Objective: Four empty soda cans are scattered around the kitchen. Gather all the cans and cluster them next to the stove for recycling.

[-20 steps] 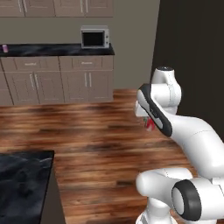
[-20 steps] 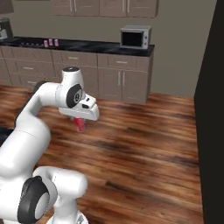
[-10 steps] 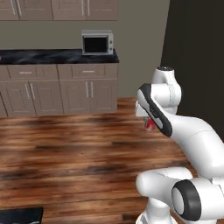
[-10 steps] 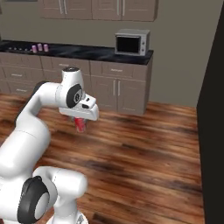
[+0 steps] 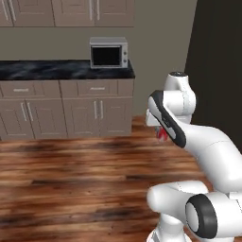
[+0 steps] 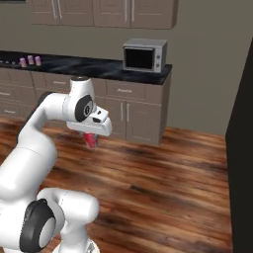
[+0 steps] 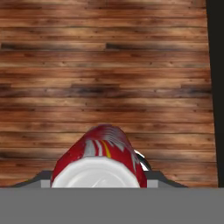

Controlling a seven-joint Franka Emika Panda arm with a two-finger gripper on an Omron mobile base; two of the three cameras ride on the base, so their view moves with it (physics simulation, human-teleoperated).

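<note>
Glossy red metal soda can point(image 7: 101, 153) with silver top; streaked, satin-sheened wood plank floor point(image 7: 109, 65); polished black marbled stone counter point(image 5: 61, 69); brushed grey metal microwave point(image 5: 108, 52); matt wooden cabinets point(image 5: 66, 111)

Grey microwave point(image 5: 108, 52) on dark countertop point(image 5: 61, 69) ahead of the hand, beige cabinets point(image 5: 66, 113) beneath, wood floor point(image 7: 109, 78) below the hand, dark wall panel point(image 6: 243, 163) rightward.

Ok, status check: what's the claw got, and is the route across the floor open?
Claw shut on red can, carried above wood floor. Three cans sit on far counter. Nothing blocking on visible floor.
</note>
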